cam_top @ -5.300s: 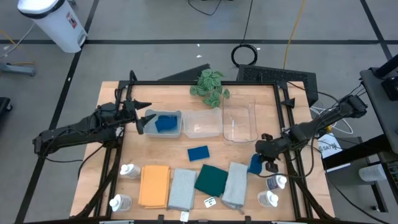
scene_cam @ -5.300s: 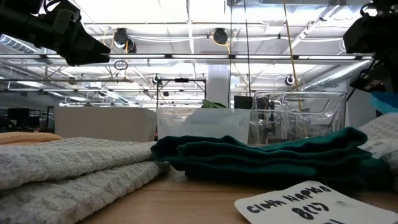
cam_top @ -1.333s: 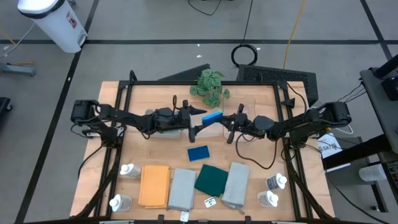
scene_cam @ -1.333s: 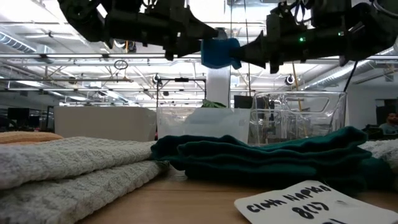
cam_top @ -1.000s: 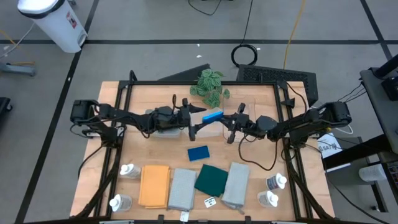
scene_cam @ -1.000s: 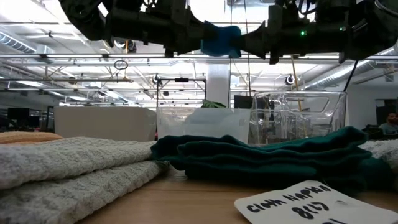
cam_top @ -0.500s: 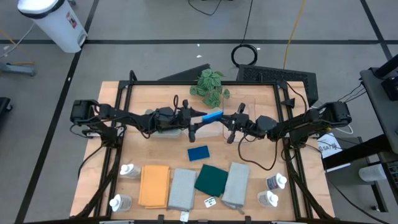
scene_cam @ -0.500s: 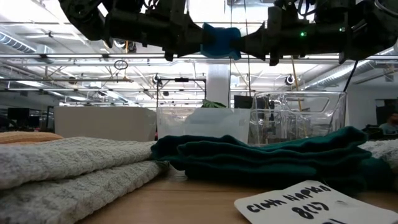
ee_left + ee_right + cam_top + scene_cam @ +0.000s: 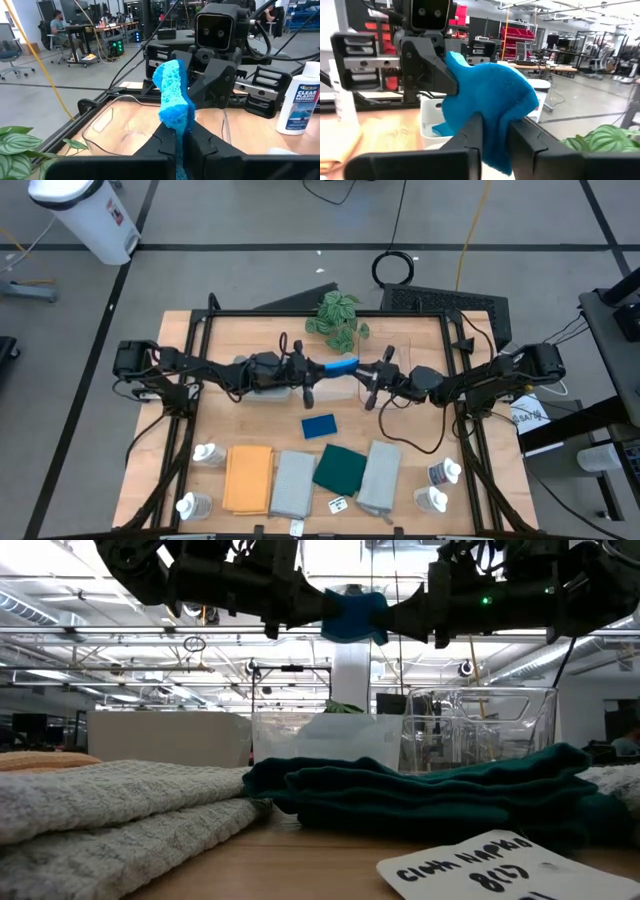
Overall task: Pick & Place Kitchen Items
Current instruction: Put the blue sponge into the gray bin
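Observation:
A blue sponge [image 9: 341, 366] hangs high over the middle of the table, between my two grippers. My left gripper [image 9: 318, 368] reaches in from the table's left and is shut on the sponge's left end. From the right, my right gripper [image 9: 362, 372] is shut on the other end. In the low view the sponge [image 9: 352, 615] shows bent between the two. A second blue sponge [image 9: 319, 426] lies flat on the table below. Folded cloths, orange [image 9: 248, 478], grey [image 9: 293, 484], dark green [image 9: 340, 468] and grey [image 9: 378, 475], lie along the near edge. My left gripper pinches the sponge's left end [image 9: 178, 131] between its two fingers, which come level from the table's left. The sponge stands on edge, buckled, clear of the table. My right gripper pinches the sponge's right end [image 9: 495, 136] between its two fingers [image 9: 472, 135], coming about level from the table's right. The sponge bulges out beyond the fingers.
Clear plastic bins [image 9: 392, 352] stand under and behind the arms, one holding a blue sponge [image 9: 440, 129]. A leafy plant [image 9: 335, 320] is at the far edge. White bottles stand at the near left [image 9: 207, 453] and near right [image 9: 445, 472]. A paper label [image 9: 338, 504] lies by the cloths.
My left gripper has shut on the sponge's left end, its spread fingers coming together. The sponge, still held by my right gripper, has buckled a little between the two. Both arms have moved in toward the middle.

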